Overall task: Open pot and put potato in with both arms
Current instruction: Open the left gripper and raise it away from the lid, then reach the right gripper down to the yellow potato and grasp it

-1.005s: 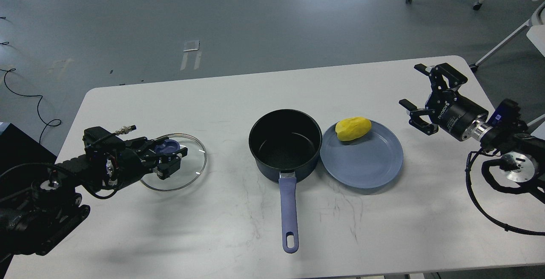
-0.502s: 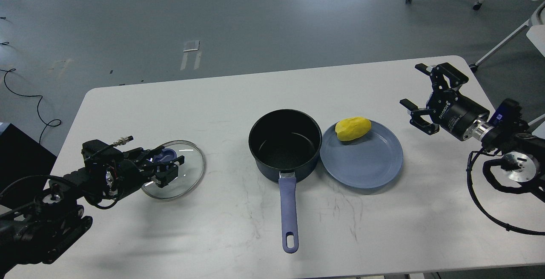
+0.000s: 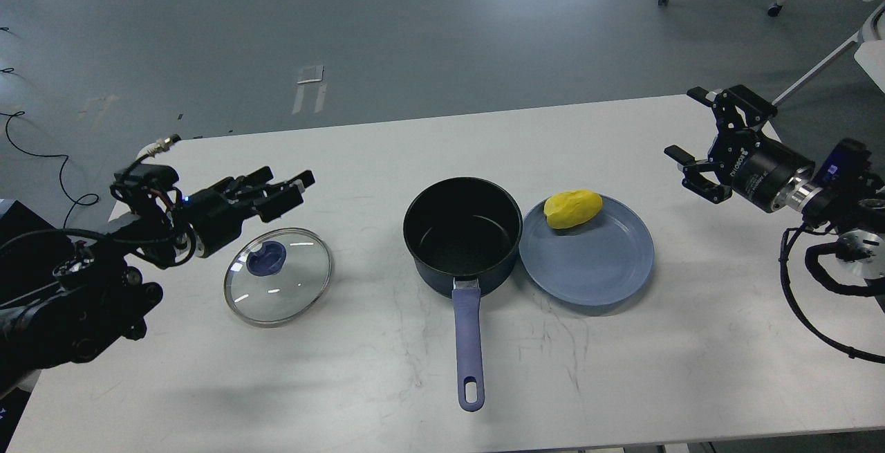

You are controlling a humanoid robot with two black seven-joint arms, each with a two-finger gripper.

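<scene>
Head view: the pot (image 3: 463,232) is seen uncovered near the middle of the white table (image 3: 387,155), its blue handle (image 3: 469,342) pointing toward the near edge. Its glass lid (image 3: 278,276), with a blue knob at the centre, lies flat on the table well to the left of the pot. The left gripper (image 3: 290,187) is held above the table just beyond the lid, apart from it and touching nothing; its fingers are seen slightly parted with nothing between them. The yellow potato (image 3: 572,208) rests on the far left part of a blue plate (image 3: 594,266), which sits just beside the pot on its right, rim close to rim. The right gripper (image 3: 705,142) is held over the right end of the table, well apart from the potato and to its right, at a higher level than the plate. Its two fingers are spread wide and nothing is gripped. The potato lies between the pot and the right gripper.
</scene>
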